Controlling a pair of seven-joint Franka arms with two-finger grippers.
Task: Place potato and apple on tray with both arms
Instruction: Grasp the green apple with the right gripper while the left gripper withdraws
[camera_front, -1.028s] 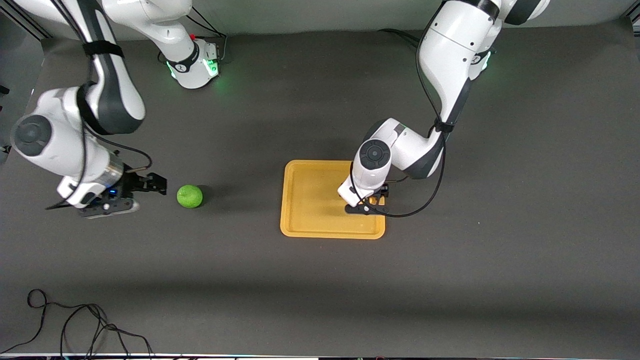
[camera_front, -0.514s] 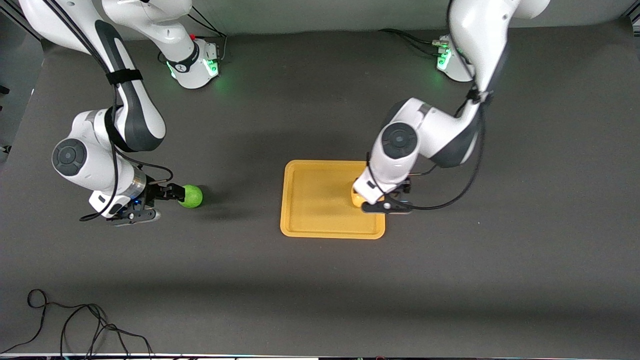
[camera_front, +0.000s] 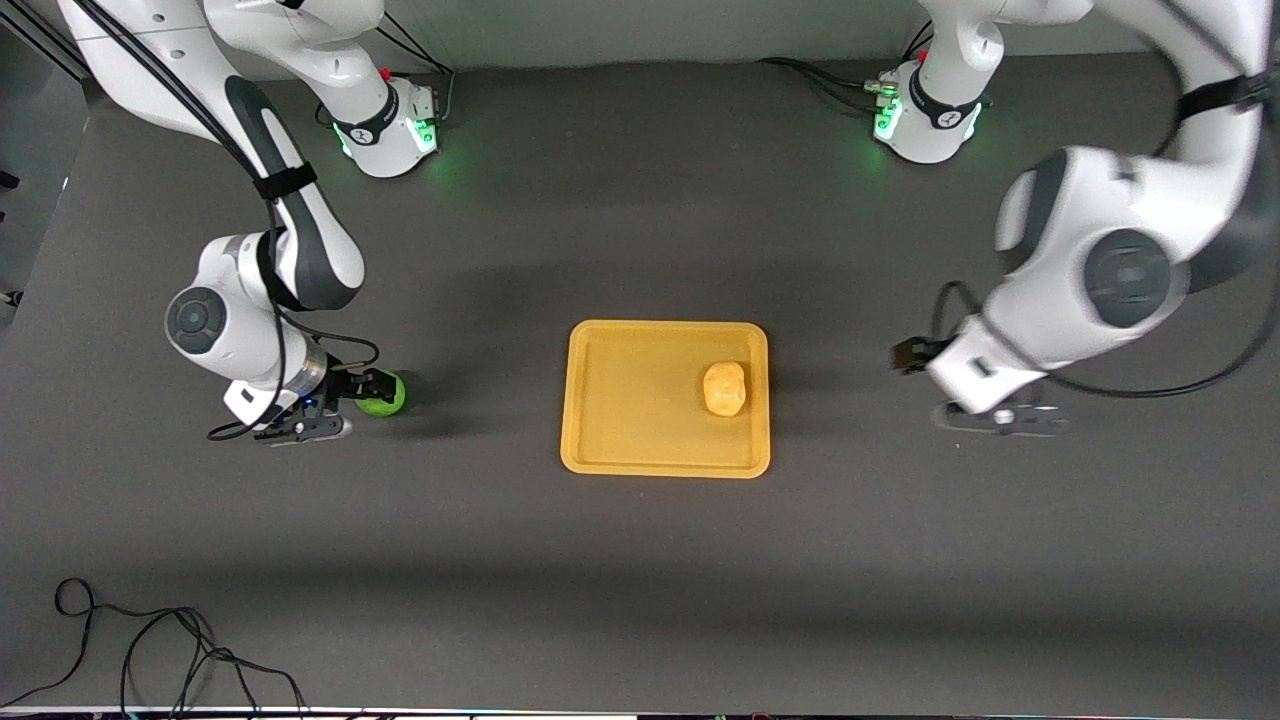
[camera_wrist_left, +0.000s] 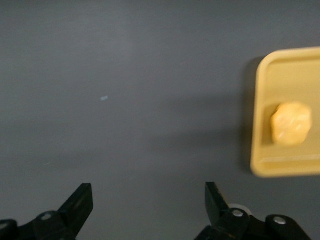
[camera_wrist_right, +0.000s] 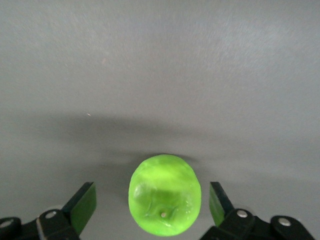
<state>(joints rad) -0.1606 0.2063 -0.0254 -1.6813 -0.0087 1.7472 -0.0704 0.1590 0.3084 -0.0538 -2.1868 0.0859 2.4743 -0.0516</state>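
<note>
Front view: potato (camera_front: 725, 388) now lies free on the tray (camera_front: 620, 455) mid-worktop; left gripper (camera_wrist_left: 148, 210) has let go and withdrawn toward its own end, fingers spread and empty. Right gripper (camera_wrist_right: 152, 207) has advanced, fingers open above the apple (camera_wrist_right: 165, 194), not yet closed. Potato placed; apple pending.

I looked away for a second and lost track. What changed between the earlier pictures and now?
The left gripper, which had already let go of the potato on the tray, drew back, jaws open, over bare table toward the left arm's end. The right gripper advanced to the apple, open jaws now above it. The tray and apple stayed where they were.
</note>
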